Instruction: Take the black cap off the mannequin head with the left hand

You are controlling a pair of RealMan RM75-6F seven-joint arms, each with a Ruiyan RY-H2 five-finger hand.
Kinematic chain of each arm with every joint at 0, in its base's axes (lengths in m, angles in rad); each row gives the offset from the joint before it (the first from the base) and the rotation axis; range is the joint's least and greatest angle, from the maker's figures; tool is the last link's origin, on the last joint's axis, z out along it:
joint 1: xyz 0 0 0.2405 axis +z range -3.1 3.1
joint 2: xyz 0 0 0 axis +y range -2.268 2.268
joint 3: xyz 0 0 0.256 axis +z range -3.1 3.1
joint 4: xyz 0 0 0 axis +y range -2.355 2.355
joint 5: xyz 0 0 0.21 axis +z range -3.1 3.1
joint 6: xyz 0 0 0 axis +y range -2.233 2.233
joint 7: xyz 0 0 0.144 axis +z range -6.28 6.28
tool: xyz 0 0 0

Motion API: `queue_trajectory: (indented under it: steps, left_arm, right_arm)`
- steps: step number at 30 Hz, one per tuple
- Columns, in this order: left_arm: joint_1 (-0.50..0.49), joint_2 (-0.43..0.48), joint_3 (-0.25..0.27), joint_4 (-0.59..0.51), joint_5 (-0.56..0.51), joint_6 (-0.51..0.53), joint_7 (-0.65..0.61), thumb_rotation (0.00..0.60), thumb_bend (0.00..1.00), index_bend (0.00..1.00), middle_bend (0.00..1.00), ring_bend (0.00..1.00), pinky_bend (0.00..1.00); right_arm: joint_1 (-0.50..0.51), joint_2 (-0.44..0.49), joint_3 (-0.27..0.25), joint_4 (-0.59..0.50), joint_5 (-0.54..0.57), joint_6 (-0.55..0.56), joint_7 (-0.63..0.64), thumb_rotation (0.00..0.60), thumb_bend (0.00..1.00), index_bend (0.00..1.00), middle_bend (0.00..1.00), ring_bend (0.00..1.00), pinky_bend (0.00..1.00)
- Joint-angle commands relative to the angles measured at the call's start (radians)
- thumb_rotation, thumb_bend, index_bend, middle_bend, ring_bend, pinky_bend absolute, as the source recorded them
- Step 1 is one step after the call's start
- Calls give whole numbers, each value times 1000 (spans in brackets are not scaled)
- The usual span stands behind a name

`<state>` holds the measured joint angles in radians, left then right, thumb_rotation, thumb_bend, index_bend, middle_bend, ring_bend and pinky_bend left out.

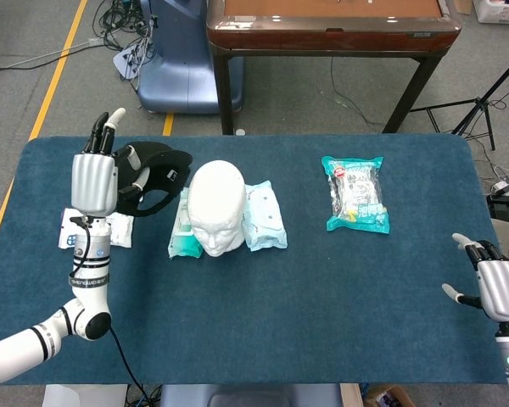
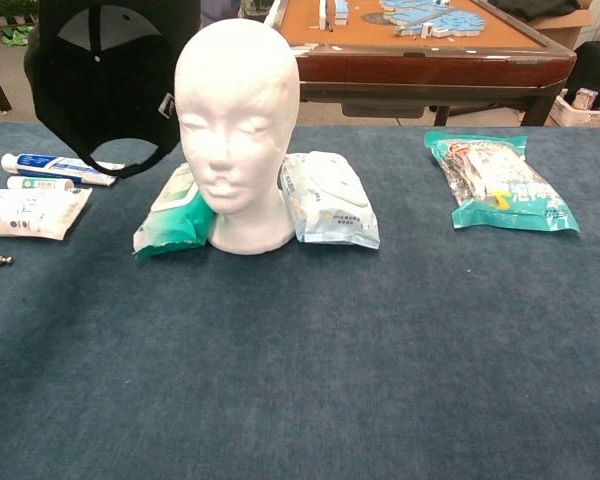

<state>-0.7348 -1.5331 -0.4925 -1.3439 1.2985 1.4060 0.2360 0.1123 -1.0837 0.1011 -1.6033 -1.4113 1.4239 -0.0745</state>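
- Blue cloth table [image 1: 263, 314] underneath, floor and wooden table behind.
- Black cap [image 1: 157, 174] off and left of bare mannequin head [image 1: 216, 199], hanging clear, opening toward chest view.
- Left hand [image 1: 96, 182] pinching cap's left side, other fingers raised.
- Right hand [image 1: 500, 288] well apart, fingers spread, idle.

The cap [image 1: 157, 174] is black, with a small white mark on its side. The mannequin head [image 1: 217, 206] is plain white. The bench [image 1: 280, 314] carries a dark blue covering. The left hand [image 1: 96, 180] is silver-grey with black segments on its fingers [image 1: 110, 127] and white tips; the right hand [image 1: 500, 288] matches. The wipes pack [image 1: 265, 216] is pale blue and white. The second pack [image 1: 181, 242] is teal-green. The bag [image 1: 355, 193] is teal with a clear centre. The toothpaste tube [image 2: 62, 168] is white, blue and red.
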Motion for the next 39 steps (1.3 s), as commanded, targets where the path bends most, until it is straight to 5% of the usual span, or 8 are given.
queue_trajectory:
  steps: [1, 8, 19, 39]
  left_arm:
    - [-13, 4, 3, 43, -3, -16, -31, 600, 282, 671, 94, 58, 299]
    - [-23, 4, 29, 155, 27, -33, -177, 600, 282, 673, 94, 58, 299]
    - [55, -8, 173, 389, 147, 17, -542, 600, 282, 678, 98, 58, 289]
    - [171, -49, 292, 543, 197, 101, -748, 600, 282, 679, 98, 58, 289]
  right_arm:
    - [0, 0, 0, 0, -2, 1, 0, 600, 132, 204, 328, 233, 499]
    - [2, 0, 0, 1, 1, -3, 0, 600, 132, 204, 328, 234, 499]
    - [4, -5, -2, -1, 0, -4, -13, 600, 131, 204, 328, 234, 499]
    - [11, -16, -2, -4, 8, -15, -42, 600, 131, 204, 328, 234, 499]
